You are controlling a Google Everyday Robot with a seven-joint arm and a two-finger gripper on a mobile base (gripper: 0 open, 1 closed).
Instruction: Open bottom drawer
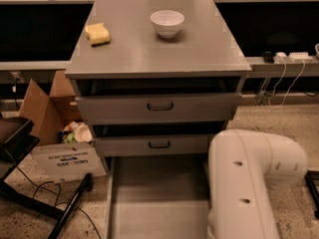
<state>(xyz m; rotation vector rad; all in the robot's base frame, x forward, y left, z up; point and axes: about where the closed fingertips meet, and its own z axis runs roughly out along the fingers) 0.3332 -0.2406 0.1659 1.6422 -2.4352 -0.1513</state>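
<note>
A grey cabinet [159,59] stands in the middle of the camera view with three drawers. The upper drawer [159,107] and the one under it [159,145] each show a small dark loop handle and sit slightly ajar. The bottom drawer [154,198] is pulled far out toward me, and its plain grey tray lies bare. Its front panel and handle fall below the frame's lower edge. My white arm [249,183] fills the lower right, beside the tray's right side. The gripper is out of view, past the bottom of the frame.
A white bowl [167,23] and a yellow sponge [97,34] rest on the cabinet top. An open cardboard box [50,128] with rubbish stands on the floor at left, with black stand legs [35,203] and cables in front. A power strip [289,56] hangs at right.
</note>
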